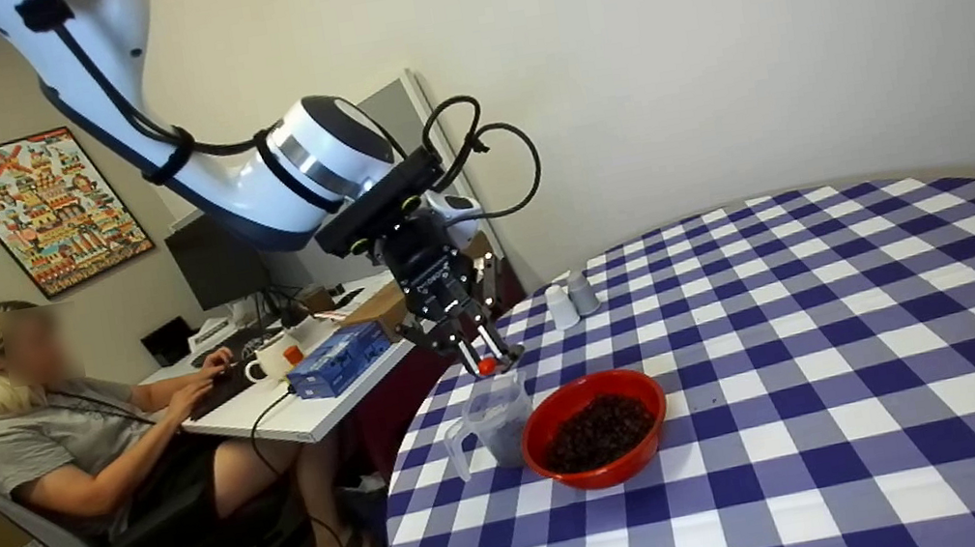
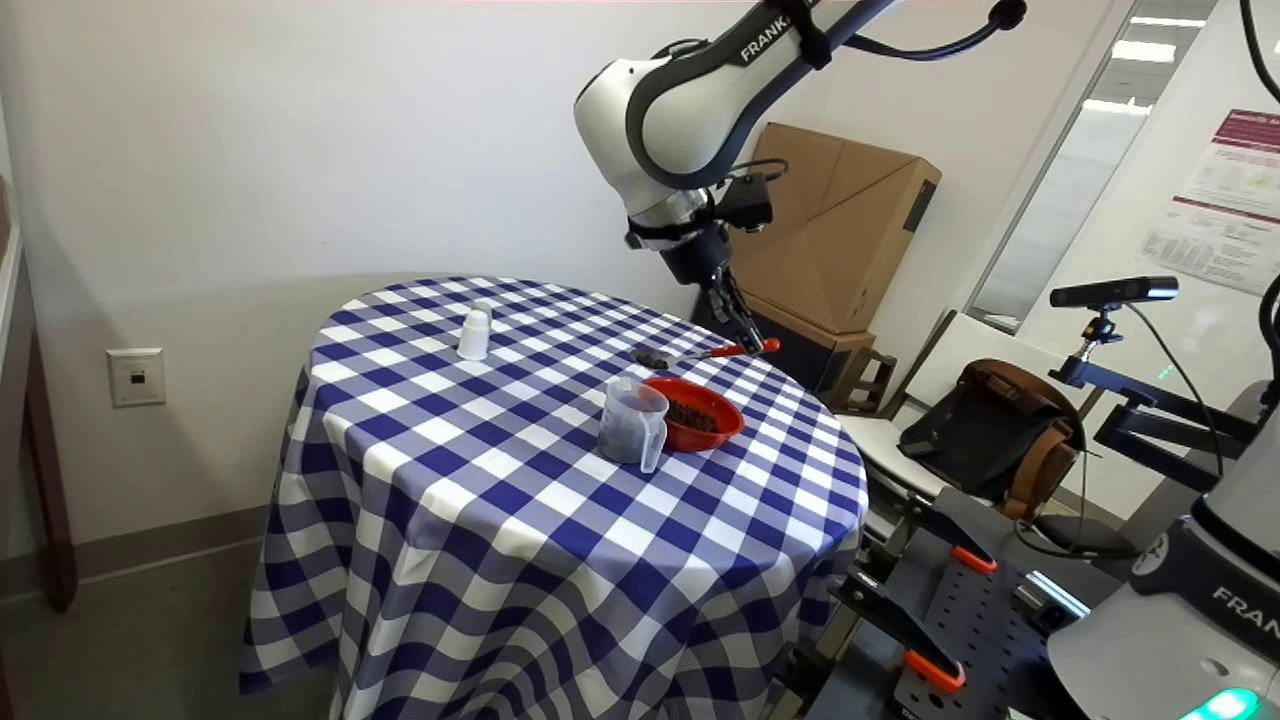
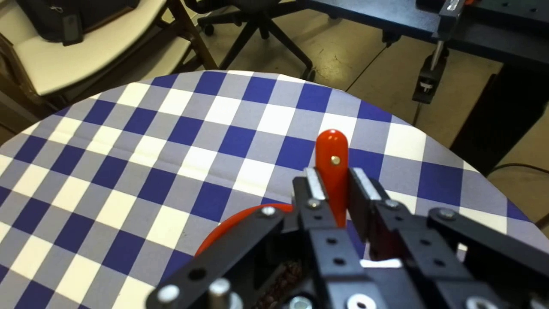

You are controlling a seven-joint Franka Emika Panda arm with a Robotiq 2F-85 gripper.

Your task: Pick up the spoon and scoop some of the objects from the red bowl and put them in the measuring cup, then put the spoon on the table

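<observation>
My gripper (image 3: 339,184) is shut on the red handle of the spoon (image 3: 332,150). In an exterior view the spoon (image 2: 735,350) is held roughly level above the table (image 2: 520,420), and its scoop end carries dark pieces. In an exterior view the gripper (image 1: 485,352) is above the measuring cup (image 1: 501,423), with only the handle's red end showing. The clear measuring cup (image 2: 625,430) stands upright beside the red bowl (image 2: 735,425). The bowl (image 1: 656,408) holds the dark objects (image 1: 601,432). The wrist view shows part of the bowl's rim (image 3: 227,225); the scoop is hidden there.
Two small shakers, one white (image 1: 561,306) and one grey (image 1: 583,293), stand on the table's far part. A person (image 1: 81,426) sits at a desk with a blue box (image 1: 340,360). A chair with a bag (image 2: 985,430) stands beside the table.
</observation>
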